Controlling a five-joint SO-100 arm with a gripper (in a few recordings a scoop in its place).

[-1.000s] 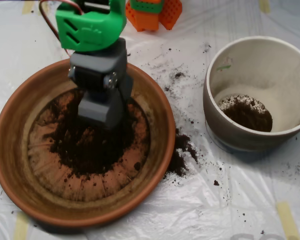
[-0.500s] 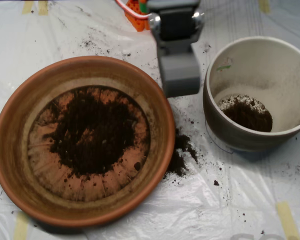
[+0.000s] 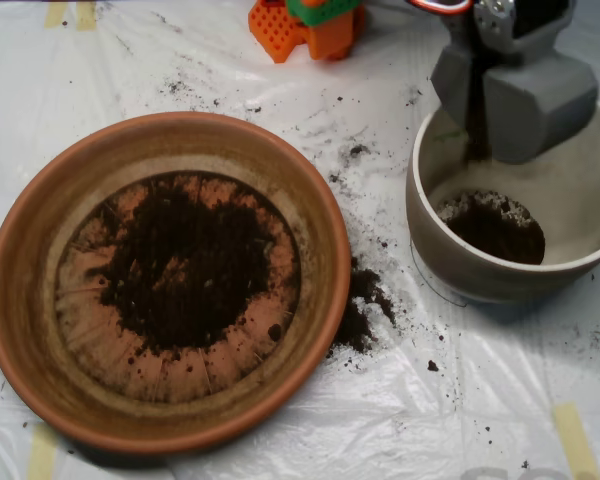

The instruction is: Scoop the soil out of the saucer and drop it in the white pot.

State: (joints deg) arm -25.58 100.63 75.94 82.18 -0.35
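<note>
Now that it has swung from the saucer (image 3: 165, 280) over the white pot (image 3: 515, 190), the pincer (image 3: 477, 135) gapes slightly, spilling soil (image 3: 477, 125).

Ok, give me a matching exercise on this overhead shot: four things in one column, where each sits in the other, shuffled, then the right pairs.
Things:
1. saucer
2. white pot
3. scoop
4. spilled soil

Places:
A. over the pot's upper rim
B. left of the picture, soil on its base
C. on the plastic sheet between the two dishes
D. right of the picture, a little soil at its bottom

Pairs: 1-B, 2-D, 3-A, 4-C
</note>
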